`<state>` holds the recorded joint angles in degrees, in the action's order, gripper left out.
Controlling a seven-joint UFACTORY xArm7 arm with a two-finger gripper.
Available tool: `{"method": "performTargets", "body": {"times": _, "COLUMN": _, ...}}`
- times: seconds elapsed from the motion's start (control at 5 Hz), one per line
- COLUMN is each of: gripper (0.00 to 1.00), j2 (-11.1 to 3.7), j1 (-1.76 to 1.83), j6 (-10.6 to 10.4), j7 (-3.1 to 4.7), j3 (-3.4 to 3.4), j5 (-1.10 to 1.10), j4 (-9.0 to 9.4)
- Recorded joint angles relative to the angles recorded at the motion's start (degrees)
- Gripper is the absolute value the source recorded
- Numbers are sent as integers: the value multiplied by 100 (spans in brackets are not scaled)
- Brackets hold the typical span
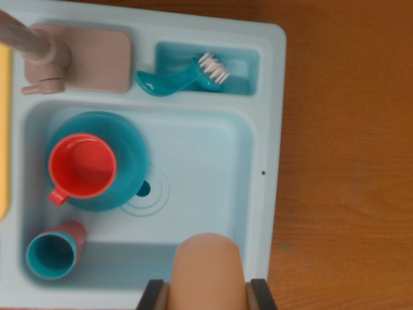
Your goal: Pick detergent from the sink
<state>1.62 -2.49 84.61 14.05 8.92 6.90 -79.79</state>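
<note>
While the claw (208, 298) pinches the detergent (208, 268), the sink (258, 161) holds a cup (82, 166).

Bright, even light with soft shadows inside the sink (261, 97); the whole picture is slightly blurred.

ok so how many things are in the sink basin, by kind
cups: 2, red cup and teal cup
plates: 1, teal plate
bottles: 0, the tan detergent bottle is held above it between the fingers
total: 3
</note>
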Motion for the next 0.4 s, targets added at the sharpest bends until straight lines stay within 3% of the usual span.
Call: {"method": "performTargets", "body": {"times": 0.4, "gripper": 100, "j2": 77, "j1": 8, "j6": 467, "j7": 38, "j3": -7, "j5": -6, "j4": -392}}
